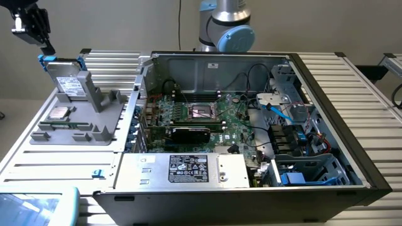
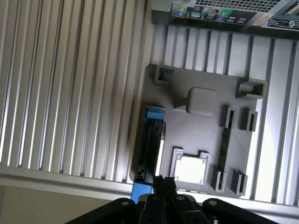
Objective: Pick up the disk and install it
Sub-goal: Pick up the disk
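Pick-up stage, by my reading: the gripper (image 1: pixel 48 47), closed tight and empty, hovers above the disk (image 1: pixel 69 81), not touching it. The disk stands on edge (blue bracket at its top corners) in a grey fixture (image 1: pixel 94 134) on the worktop (image 1: pixel 63 160). Grasping calls for opened jaws.

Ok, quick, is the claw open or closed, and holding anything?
Claw: closed, holding nothing, close to the disk standing in the grey holder.

Disk (image 1: pixel 68 78), flat grey metal, white label with black print facing out, blue bracket at upper corners, standing upright on edge, at back of grey holder (image 1: pixel 103 123)
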Controlling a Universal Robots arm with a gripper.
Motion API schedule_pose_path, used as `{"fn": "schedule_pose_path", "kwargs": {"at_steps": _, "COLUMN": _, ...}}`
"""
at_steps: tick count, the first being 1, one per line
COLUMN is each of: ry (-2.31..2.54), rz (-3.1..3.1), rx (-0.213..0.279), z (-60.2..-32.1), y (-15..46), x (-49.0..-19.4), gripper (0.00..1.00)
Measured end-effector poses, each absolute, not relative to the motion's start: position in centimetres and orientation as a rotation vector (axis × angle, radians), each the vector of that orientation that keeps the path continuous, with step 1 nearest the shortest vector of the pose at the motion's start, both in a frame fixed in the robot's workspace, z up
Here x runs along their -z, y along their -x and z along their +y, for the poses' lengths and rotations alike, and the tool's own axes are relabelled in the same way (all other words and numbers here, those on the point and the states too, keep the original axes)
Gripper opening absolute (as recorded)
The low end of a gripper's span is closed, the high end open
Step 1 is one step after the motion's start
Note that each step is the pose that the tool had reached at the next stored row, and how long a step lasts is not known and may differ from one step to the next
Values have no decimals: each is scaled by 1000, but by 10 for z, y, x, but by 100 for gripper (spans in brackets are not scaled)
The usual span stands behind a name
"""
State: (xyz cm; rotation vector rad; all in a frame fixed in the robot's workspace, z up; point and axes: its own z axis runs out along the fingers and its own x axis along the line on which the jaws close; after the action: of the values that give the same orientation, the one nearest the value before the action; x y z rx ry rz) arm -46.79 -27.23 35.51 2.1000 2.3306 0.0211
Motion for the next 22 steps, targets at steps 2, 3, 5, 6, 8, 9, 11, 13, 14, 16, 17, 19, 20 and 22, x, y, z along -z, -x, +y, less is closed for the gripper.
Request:
{"fn": "schedule_pose_path", "kwargs": {"at_steps": 2, "ry": -2135, "rz": 2298, "rx": -21, "z": -272, "y": 468, "x": -355, "gripper": 11}}
{"fn": "schedule_pose_path", "kwargs": {"at_steps": 3, "ry": -2152, "rz": 2283, "rx": -21, "z": -272, "y": 468, "x": -355, "gripper": 11}}
{"fn": "schedule_pose_path", "kwargs": {"at_steps": 5, "ry": -2186, "rz": 2250, "rx": -20, "z": -272, "y": 468, "x": -354, "gripper": 11}}
{"fn": "schedule_pose_path", "kwargs": {"at_steps": 6, "ry": -2202, "rz": 2234, "rx": -20, "z": -272, "y": 468, "x": -354, "gripper": 11}}
{"fn": "schedule_pose_path", "kwargs": {"at_steps": 8, "ry": -2213, "rz": 2223, "rx": -20, "z": -272, "y": 468, "x": -354, "gripper": 11}}
{"fn": "schedule_pose_path", "kwargs": {"at_steps": 9, "ry": -2213, "rz": 2223, "rx": -20, "z": -272, "y": 468, "x": -354, "gripper": 11}}
{"fn": "schedule_pose_path", "kwargs": {"at_steps": 11, "ry": -2213, "rz": 2223, "rx": -20, "z": -272, "y": 468, "x": -354, "gripper": 11}}
{"fn": "schedule_pose_path", "kwargs": {"at_steps": 13, "ry": -2213, "rz": 2223, "rx": -20, "z": -272, "y": 468, "x": -354, "gripper": 11}}
{"fn": "schedule_pose_path", "kwargs": {"at_steps": 14, "ry": -2213, "rz": 2223, "rx": -20, "z": -272, "y": 468, "x": -354, "gripper": 11}}
{"fn": "schedule_pose_path", "kwargs": {"at_steps": 16, "ry": -2213, "rz": 2223, "rx": -20, "z": -272, "y": 468, "x": -354, "gripper": 11}}
{"fn": "schedule_pose_path", "kwargs": {"at_steps": 17, "ry": -2213, "rz": 2223, "rx": -20, "z": -272, "y": 468, "x": -354, "gripper": 11}}
{"fn": "schedule_pose_path", "kwargs": {"at_steps": 19, "ry": -2213, "rz": 2222, "rx": -21, "z": -272, "y": 468, "x": -354, "gripper": 11}}
{"fn": "schedule_pose_path", "kwargs": {"at_steps": 20, "ry": -2213, "rz": 2222, "rx": -21, "z": -271, "y": 468, "x": -354, "gripper": 11}}
{"fn": "schedule_pose_path", "kwargs": {"at_steps": 22, "ry": -2213, "rz": 2222, "rx": -20, "z": -268, "y": 468, "x": -354, "gripper": 11}}
